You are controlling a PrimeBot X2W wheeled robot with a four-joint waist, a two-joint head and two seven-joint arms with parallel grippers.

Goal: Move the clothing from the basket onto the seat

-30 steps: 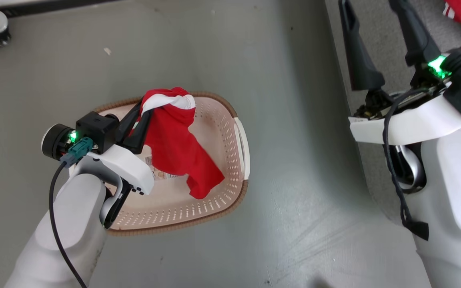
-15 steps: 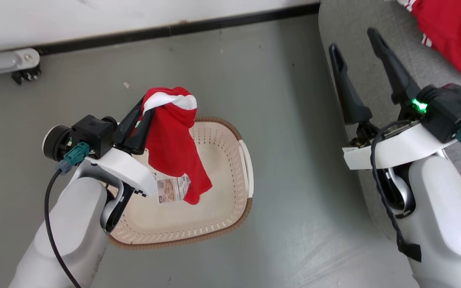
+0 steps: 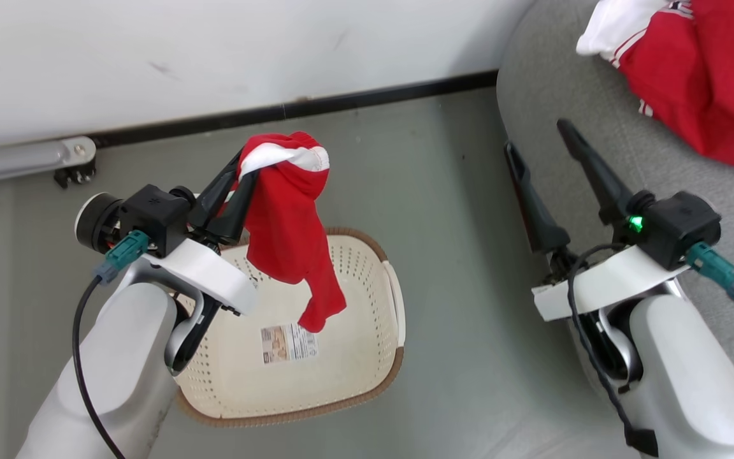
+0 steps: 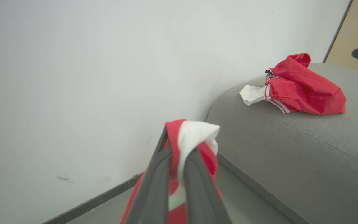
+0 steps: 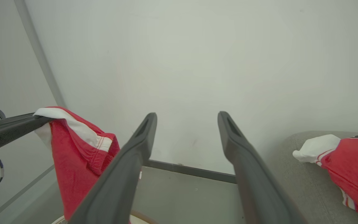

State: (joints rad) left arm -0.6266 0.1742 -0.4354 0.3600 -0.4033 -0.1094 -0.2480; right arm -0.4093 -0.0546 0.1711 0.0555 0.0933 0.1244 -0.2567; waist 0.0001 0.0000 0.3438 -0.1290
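Note:
My left gripper (image 3: 241,167) is shut on a red garment with a white band (image 3: 287,223), which hangs from the fingertips above the cream basket (image 3: 399,306). The basket stands on the floor with only a paper label (image 3: 288,344) inside. In the left wrist view the two fingers pinch the cloth (image 4: 194,133). Another piece of red clothing with white trim (image 3: 692,70) lies on the grey seat (image 3: 571,95), also in the left wrist view (image 4: 303,90). My right gripper (image 3: 534,134) is open and holds nothing, over the seat's edge. Its wrist view shows the spread gripper (image 5: 187,115) and the hanging garment (image 5: 76,140).
A white wall with a dark baseboard (image 3: 341,105) runs behind the basket. A grey metal bracket (image 3: 23,159) sits on the floor at the far left. Grey floor (image 3: 456,255) separates the basket from the seat's rounded side.
The head camera has tilted up, bringing the wall and more of the seat into view. My left gripper has lifted the garment, whose tail now hangs clear above the basket.

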